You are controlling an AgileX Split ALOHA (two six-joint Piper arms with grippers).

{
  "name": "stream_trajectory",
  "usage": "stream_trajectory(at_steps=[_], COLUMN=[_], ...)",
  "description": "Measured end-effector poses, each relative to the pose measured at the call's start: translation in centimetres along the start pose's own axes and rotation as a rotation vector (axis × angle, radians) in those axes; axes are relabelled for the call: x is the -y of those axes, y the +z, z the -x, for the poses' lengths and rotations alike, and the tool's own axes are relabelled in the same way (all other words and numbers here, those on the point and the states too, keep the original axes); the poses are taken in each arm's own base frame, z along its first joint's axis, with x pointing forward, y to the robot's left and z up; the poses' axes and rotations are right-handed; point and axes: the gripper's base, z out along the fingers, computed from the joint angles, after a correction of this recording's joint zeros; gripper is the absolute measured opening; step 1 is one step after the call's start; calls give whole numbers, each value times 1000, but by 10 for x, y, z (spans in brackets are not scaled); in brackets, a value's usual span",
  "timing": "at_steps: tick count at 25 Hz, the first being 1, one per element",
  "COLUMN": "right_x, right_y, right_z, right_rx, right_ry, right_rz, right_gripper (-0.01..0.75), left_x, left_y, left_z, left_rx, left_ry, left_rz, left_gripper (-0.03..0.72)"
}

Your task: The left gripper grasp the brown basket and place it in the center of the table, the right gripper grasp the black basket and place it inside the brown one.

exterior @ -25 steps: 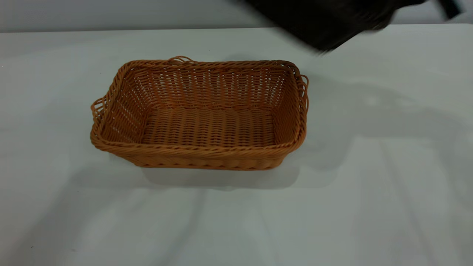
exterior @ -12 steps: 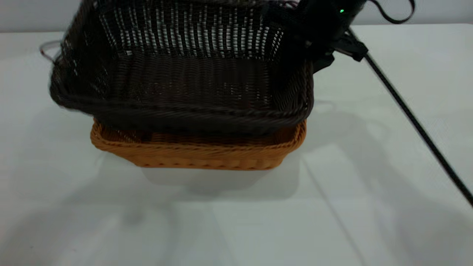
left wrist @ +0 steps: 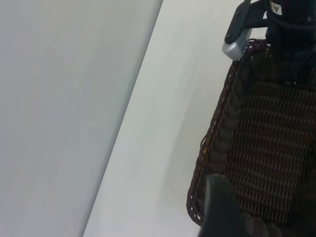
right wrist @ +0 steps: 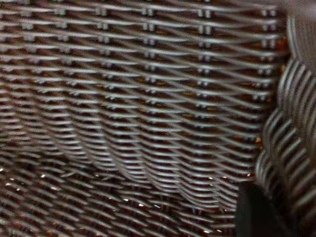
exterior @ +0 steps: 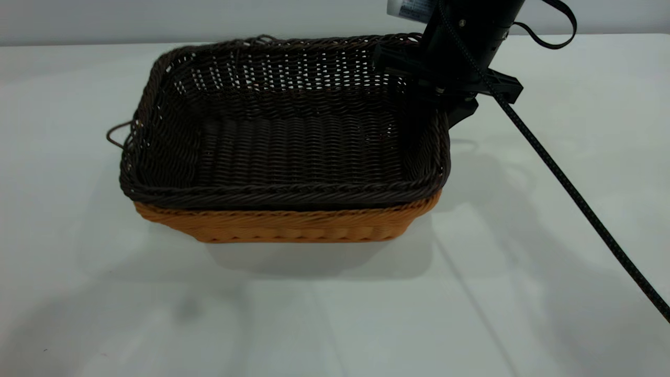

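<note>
1. The black basket (exterior: 282, 131) sits nested inside the brown basket (exterior: 285, 222) at mid-table.
2. The right gripper (exterior: 445, 99) pinches the black basket's far-right rim, apparently steadying it before release.
3. The left gripper's opening cannot be told.

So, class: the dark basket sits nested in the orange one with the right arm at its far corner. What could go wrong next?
1. The right end effector sits at the black basket's rim; lifting before release could drag it out.
2. The brown basket may shift along.
3. The braided cable could snag a handle.
</note>
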Motion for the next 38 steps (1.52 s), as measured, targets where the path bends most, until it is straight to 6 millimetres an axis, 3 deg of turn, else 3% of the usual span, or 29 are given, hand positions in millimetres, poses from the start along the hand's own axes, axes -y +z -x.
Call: stream_trajectory(at_steps=[5, 10, 14, 18, 23, 27, 31, 35, 38], right_x=[-7, -22, -36, -54, -76, -81, -67, -41, -20], right_y=[-16, -67, -127, -198, -286, -337, -349, -325, -302], right_z=[3, 9, 2, -22, -74, -139, -203, -249, -286], right_rx=[-33, -4, 62, 218, 431, 558, 594, 543, 521], right_ry=[-99, -228, -299, -331, -362, -379, -389, -374, -368], right_rz=[-18, -94, -188, -210, -180, -120, -122, -152, -165], right_gripper=[385, 583, 590, 551, 540, 540, 540, 540, 540], left_x=[0, 1, 5, 15, 40, 53, 65, 83, 99], left_y=[0, -8, -45, -95, -147, -171, -178, -169, -149], left_z=[0, 0, -4, -17, -40, -47, -56, -72, -89], left_rx=[0, 7, 11, -9, -66, -11, 17, -2, -53], left_ry=[0, 4, -24, -141, -314, -418, -517, -591, -662], left_rz=[0, 18, 115, 244, 314, 350, 357, 321, 260], left_gripper=[423, 423, 423, 423, 423, 423, 423, 422, 422])
